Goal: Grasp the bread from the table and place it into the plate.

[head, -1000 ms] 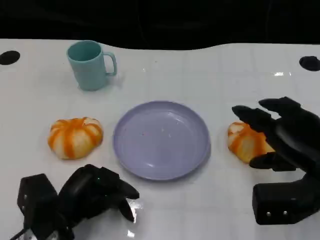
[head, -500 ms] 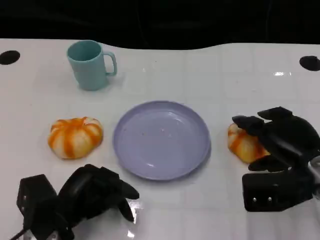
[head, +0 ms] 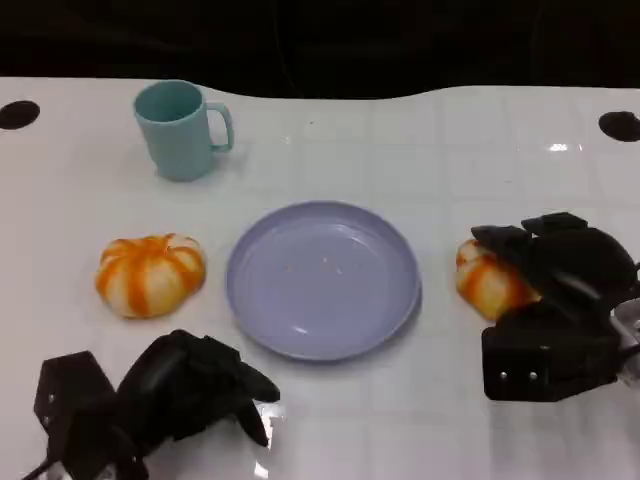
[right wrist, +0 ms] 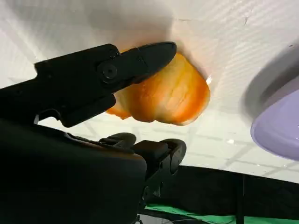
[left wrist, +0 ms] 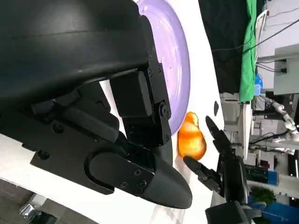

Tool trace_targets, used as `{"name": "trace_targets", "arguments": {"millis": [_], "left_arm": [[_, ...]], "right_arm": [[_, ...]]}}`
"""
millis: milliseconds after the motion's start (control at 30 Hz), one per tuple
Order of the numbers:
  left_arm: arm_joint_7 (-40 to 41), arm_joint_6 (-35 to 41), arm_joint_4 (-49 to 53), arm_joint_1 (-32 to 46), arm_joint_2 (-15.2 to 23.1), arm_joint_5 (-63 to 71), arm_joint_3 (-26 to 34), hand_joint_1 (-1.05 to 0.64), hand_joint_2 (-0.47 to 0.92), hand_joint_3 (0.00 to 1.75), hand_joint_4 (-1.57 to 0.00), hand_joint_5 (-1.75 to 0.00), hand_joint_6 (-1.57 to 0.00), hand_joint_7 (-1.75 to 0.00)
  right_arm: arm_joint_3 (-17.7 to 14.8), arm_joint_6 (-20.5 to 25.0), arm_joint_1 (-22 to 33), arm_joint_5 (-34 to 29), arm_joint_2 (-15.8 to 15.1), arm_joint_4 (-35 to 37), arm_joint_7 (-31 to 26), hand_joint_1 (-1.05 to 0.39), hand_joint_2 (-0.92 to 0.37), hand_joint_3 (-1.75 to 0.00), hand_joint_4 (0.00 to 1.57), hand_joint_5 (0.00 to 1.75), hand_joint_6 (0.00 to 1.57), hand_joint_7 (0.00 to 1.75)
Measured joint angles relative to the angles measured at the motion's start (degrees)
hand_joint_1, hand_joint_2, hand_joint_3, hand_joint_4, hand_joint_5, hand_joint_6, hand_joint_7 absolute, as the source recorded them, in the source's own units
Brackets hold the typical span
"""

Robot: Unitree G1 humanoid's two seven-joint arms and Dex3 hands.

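Observation:
Two orange-and-white striped breads lie on the white table, one on each side of the lilac plate (head: 322, 278). The left bread (head: 150, 273) lies untouched. My right hand (head: 565, 270) sits over the right bread (head: 485, 280), its fingers reaching across the top and hiding the bread's right half. In the right wrist view one finger (right wrist: 107, 70) lies along the bread (right wrist: 163, 98), while the others curl a small gap away on the opposite side. The bread still rests on the table. My left hand (head: 190, 385) stays near the front edge, fingers curled in, holding nothing.
A teal mug (head: 180, 130) stands at the back left, handle to the right. The table's dark far edge runs behind it. The left wrist view looks past my left hand (left wrist: 93, 93) to the plate (left wrist: 175, 51), the right bread (left wrist: 191, 140) and my right hand (left wrist: 224, 168).
My right hand has dropped lower onto the right bread and its fingers are still about as open as before. The bread, plate and left hand have not moved.

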Motion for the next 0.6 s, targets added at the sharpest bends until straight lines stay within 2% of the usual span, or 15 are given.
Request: {"name": "trace_targets", "arguments": {"millis": [67, 100, 200, 300, 333, 400, 433, 500, 533, 600], "left_arm": [[0.0, 0.0, -0.1, 0.0, 0.0, 0.0, 0.0, -1.05, 0.92, 0.05, -1.35, -0.82, -1.57, -0.07], [0.0, 0.0, -0.2, 0.0, 0.0, 0.0, 0.0, -1.05, 0.92, 0.05, -1.35, -0.82, -1.57, -0.07], [0.0, 0.0, -0.2, 0.0, 0.1, 0.0, 0.0, -1.05, 0.92, 0.04, -1.34, -0.82, -1.57, -0.07], [0.0, 0.0, -0.2, 0.0, 0.1, -0.1, 0.0, -1.05, 0.92, 0.05, -1.34, -0.82, -1.57, -0.07], [0.0, -0.1, -0.2, 0.1, 0.1, -0.1, 0.0, -1.05, 0.92, 0.05, -1.34, -0.82, -1.57, -0.07], [0.0, -0.1, -0.3, 0.1, 0.1, -0.1, 0.0, -1.05, 0.92, 0.04, -1.34, -0.82, -1.57, -0.07], [0.0, -0.1, -0.3, 0.2, 0.1, -0.1, 0.0, -1.05, 0.92, 0.04, -1.34, -0.82, -1.57, -0.07], [0.0, -0.1, -0.4, 0.3, 0.1, -0.2, 0.0, -1.05, 0.92, 0.04, -1.34, -0.82, -1.57, -0.06], [-0.1, -0.1, -0.4, 0.3, 0.1, -0.4, 0.0, -1.05, 0.92, 0.04, -1.34, -0.82, -1.57, -0.06], [-0.1, -0.1, -0.4, 0.3, 0.1, -0.5, 0.0, -1.05, 0.92, 0.04, -1.34, -0.82, -1.57, -0.06]], "right_arm": [[0.3, -0.3, -0.3, 0.3, 0.0, 0.7, -0.5, -0.63, -0.92, -0.03, 0.24, 0.25, 0.31, 0.02], [0.4, -0.3, -0.4, 0.4, 0.0, 1.1, -0.6, -0.6, -0.92, -0.1, 0.39, 0.28, 0.41, 0.04], [0.6, -0.9, -1.0, 0.7, 0.4, 2.8, -2.8, -0.54, -0.92, -0.14, 0.57, 0.3, 0.53, 0.07], [0.6, -1.4, -1.1, 1.6, 0.8, 3.8, -4.6, -0.44, -0.91, -0.1, 0.74, 0.39, 0.64, 0.09], [0.6, -1.7, -1.1, 2.0, 0.9, 3.9, -5.1, -0.37, -0.9, -0.06, 0.75, 0.73, 0.76, 0.07], [0.3, -2.6, -1.1, 2.9, 1.3, 4.0, -6.9, -0.27, -0.89, -0.04, 0.75, 1.18, 0.93, 0.08], [0.3, -3.2, -1.1, 3.2, 1.4, 4.1, -7.8, -0.22, -0.9, -0.04, 0.78, 1.29, 1.0, 0.09], [0.2, -4.5, -1.1, 4.0, 1.7, 4.7, -10.0, -0.18, -0.91, -0.07, 0.82, 1.39, 1.08, 0.11], [0.1, -5.2, -1.2, 4.2, 1.8, 5.1, -10.9, -0.16, -0.92, -0.1, 0.82, 1.54, 1.14, 0.12], [0.1, -6.3, -1.2, 4.4, 1.9, 6.0, -12.4, -0.14, -0.92, -0.12, 0.82, 1.62, 1.17, 0.12]]}}
